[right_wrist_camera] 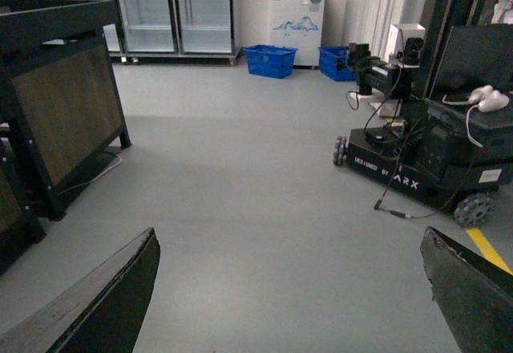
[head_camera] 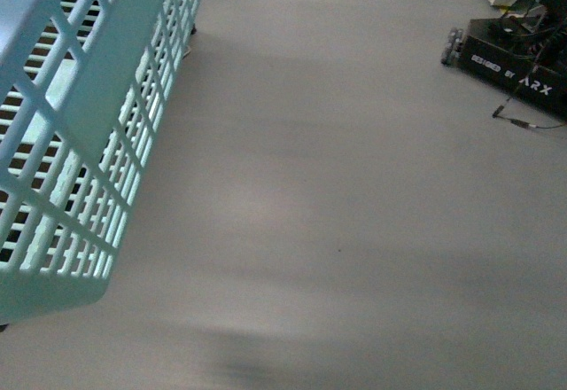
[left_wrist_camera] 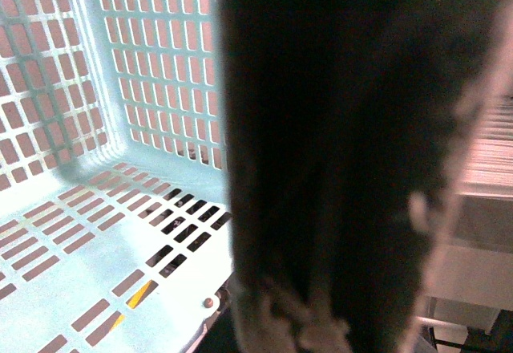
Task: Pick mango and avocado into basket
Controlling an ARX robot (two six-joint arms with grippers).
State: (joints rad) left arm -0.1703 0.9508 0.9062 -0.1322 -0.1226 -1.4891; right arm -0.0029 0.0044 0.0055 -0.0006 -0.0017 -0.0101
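Observation:
The light teal basket (head_camera: 80,142) fills the left of the front view, tilted and off the grey floor. In the left wrist view I look into its lattice walls and slotted bottom (left_wrist_camera: 96,233). A dark, blurred shape (left_wrist_camera: 337,128) crosses that view close to the camera. My left gripper is shut on the basket, and its fingers are lost in that dark blur. My right gripper (right_wrist_camera: 288,297) is open over bare floor, with nothing between its fingers (right_wrist_camera: 104,305). The mango and the avocado are out of view. A yellow sliver (left_wrist_camera: 140,293) shows through the bottom slots; I cannot tell what it is.
Another black ARX robot base (right_wrist_camera: 417,152) with trailing cables stands to the right, also seen as the black base (head_camera: 518,62) at the front view's top right. A dark shelf unit (right_wrist_camera: 64,104) stands left. Blue baskets (right_wrist_camera: 268,60) and glass-door fridges (right_wrist_camera: 176,8) line the far wall.

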